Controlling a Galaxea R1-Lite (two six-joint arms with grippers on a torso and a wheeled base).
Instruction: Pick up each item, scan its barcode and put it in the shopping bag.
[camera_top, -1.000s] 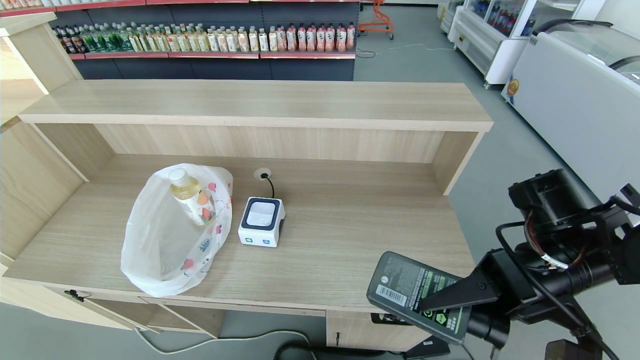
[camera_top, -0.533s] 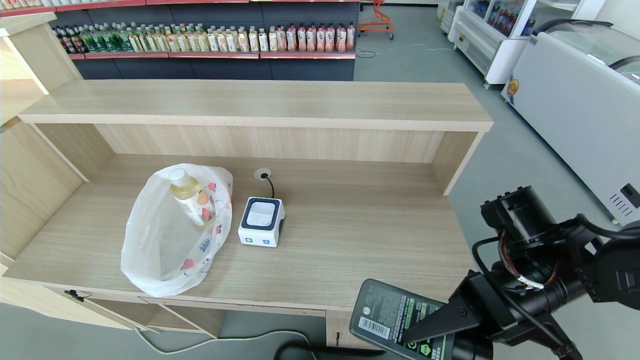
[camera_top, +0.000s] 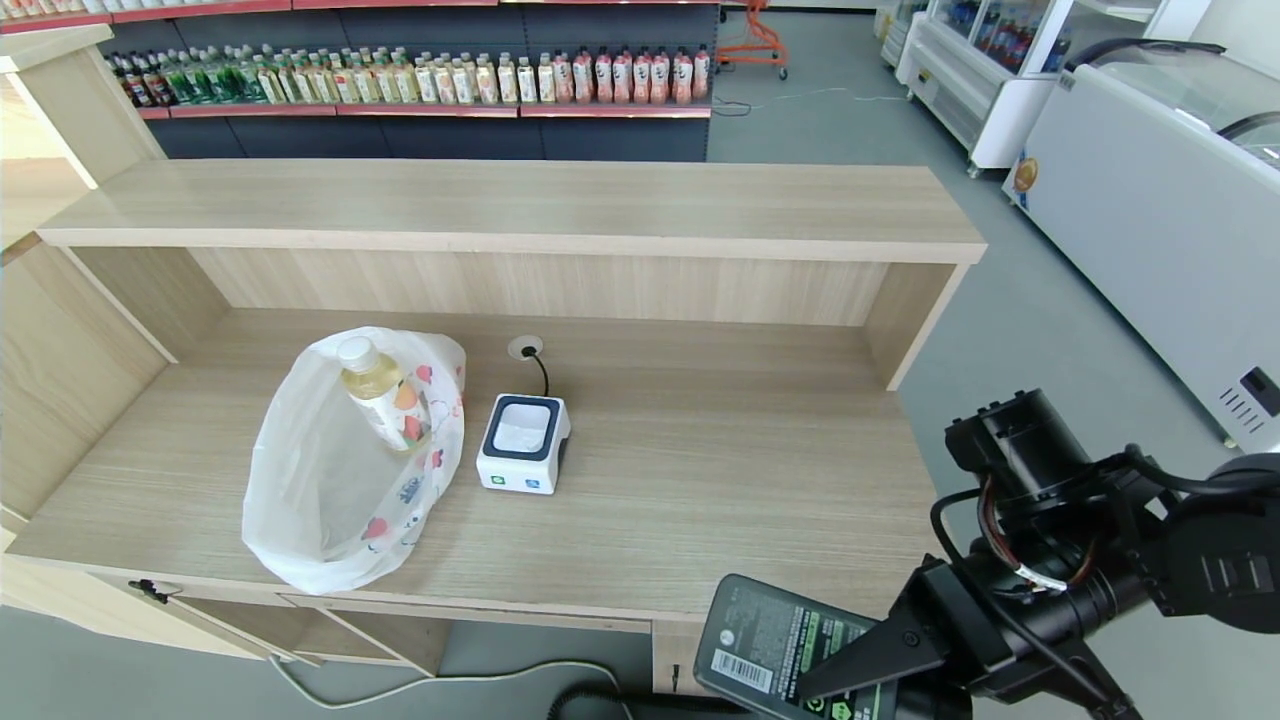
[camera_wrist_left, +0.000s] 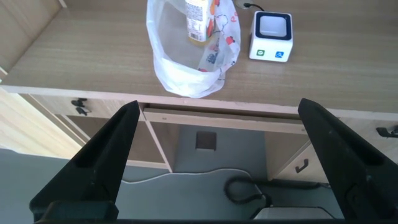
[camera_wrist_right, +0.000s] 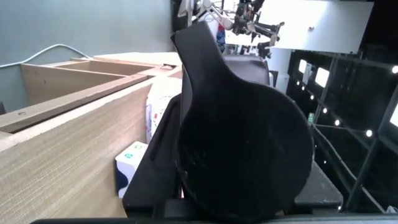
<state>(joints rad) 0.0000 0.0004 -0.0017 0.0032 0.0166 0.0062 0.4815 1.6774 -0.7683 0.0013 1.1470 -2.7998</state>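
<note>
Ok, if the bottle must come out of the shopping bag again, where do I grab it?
Take the bottle at its neck, just under the white cap, coming straight down from above. It stands roughly upright with the cap at the shopping bag mouth, while bag film wraps its sides. The open left hand is free; the right hand holds a dark packet.

Matte black right arm (camera_top: 1090, 560) of stout cylindrical joints, looped with thin black cables (camera_top: 938, 520) and red and white wires (camera_top: 1020, 570). The right hand (camera_top: 810, 690) has a flat triangular finger bearing one round screw (camera_top: 910, 640). The left hand (camera_wrist_left: 219, 106) has two black wedge-shaped fingers (camera_wrist_left: 102, 165).
</note>
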